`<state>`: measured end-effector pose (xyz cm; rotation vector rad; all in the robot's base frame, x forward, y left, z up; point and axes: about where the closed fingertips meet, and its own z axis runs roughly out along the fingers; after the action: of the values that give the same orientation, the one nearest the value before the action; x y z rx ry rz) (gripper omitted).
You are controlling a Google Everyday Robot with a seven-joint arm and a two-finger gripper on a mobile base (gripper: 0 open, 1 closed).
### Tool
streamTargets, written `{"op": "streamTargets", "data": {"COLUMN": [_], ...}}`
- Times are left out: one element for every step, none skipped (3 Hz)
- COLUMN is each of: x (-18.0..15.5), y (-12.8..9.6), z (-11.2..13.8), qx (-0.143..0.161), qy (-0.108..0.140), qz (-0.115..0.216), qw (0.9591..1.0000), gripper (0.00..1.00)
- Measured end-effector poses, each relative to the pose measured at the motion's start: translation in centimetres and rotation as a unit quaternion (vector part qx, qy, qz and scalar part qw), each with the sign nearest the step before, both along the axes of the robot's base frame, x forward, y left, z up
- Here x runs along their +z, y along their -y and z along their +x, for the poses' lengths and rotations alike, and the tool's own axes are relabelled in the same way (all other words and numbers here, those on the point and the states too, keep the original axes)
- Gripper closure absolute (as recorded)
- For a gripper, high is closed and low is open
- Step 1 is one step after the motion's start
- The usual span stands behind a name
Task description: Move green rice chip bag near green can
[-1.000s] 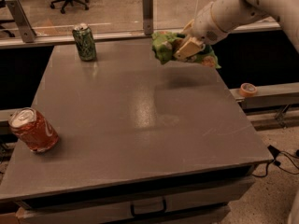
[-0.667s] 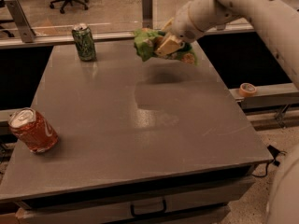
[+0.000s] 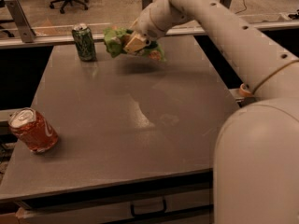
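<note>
Pinching the crinkly light-green rice chip bag [image 3: 112, 40], the two-finger gripper [image 3: 134, 43] at upper centre of the frame has carried it leftward above the grey tabletop [image 3: 140, 125], now near the slim dark green drink can [image 3: 84, 42], so release looks close.

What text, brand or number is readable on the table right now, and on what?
No text reads clearly.
Lettering on the green rice chip bag, held by the gripper over the table's far side: illegible.
Markings on the green can: blurred.
White script on the red can: blurred.
</note>
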<state>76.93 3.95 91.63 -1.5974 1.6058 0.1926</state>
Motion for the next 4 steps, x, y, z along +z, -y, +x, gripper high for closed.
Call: {"op": "streamTargets", "data": {"x": [-1.9,-3.4,-4.5,-5.0], "y": [-3.2,-5.4,-6.4,-6.7], "z": [1.5,2.1,2.1,1.9], "qx": [-0.009,-0.017,-0.021,-0.022], "qy": [-0.023,-0.045,-0.060,-0.067], "qz": [0.004,0.008,0.005,0.005], "qw": [0.9997,0.9988,0.9980,0.9975], "gripper": [0.84,0.59,0.36,0.13]}}
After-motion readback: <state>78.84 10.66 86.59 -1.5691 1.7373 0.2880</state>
